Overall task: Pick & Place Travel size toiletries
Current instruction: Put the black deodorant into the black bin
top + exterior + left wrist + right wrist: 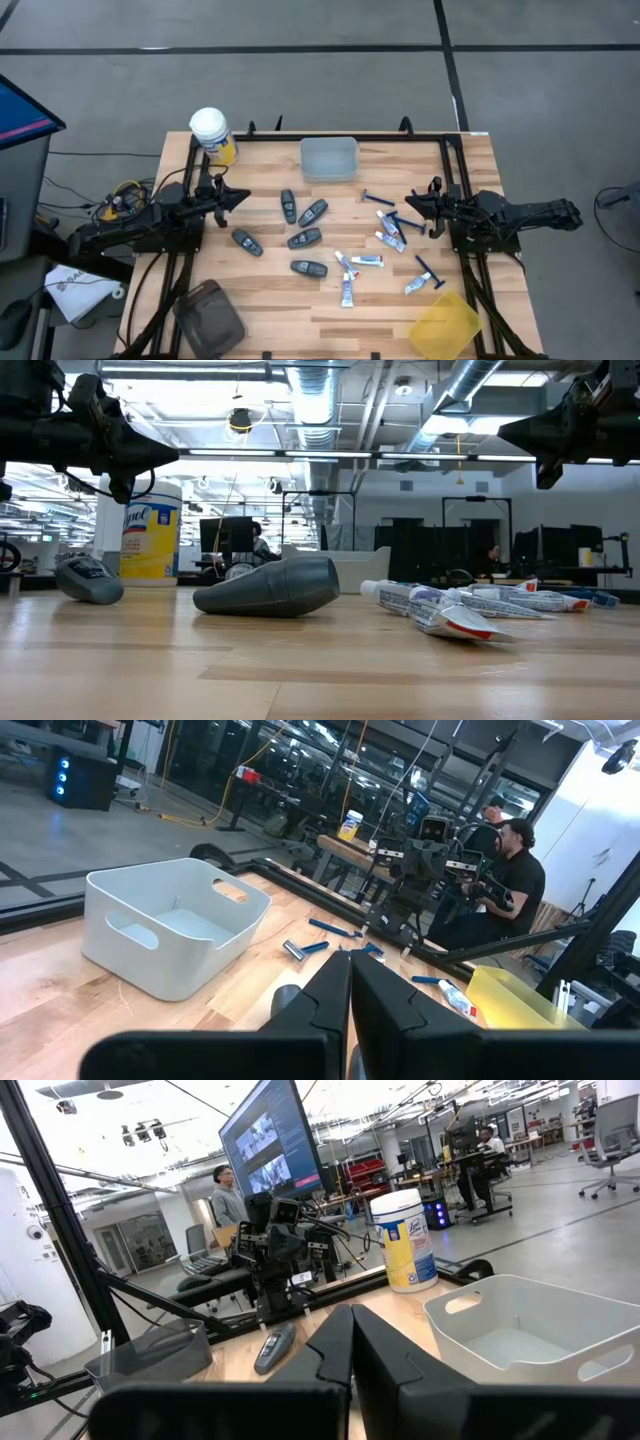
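Note:
Several dark grey pods [304, 238] lie on the wooden table between the arms; in the low view one [270, 587] rests on its side. White tubes [367, 260] and blue razors [378, 198] lie scattered nearer the right arm; the tubes [440, 610] show flat in the low view. My left gripper [238, 197] is shut, raised above the table's left side, pointing right, left of the pods. My right gripper [412, 201] is shut, raised above the right side, pointing left, by the razors. The shut fingers also show in the left wrist view [350, 982] and the right wrist view [350, 1335].
A white bin [329, 158] stands at the far middle, a yellow bin [445, 325] at the near right corner, a grey bin [210, 315] at the near left. A yellow jar with a white lid [212, 135] stands at the far left corner. People sit beyond the table.

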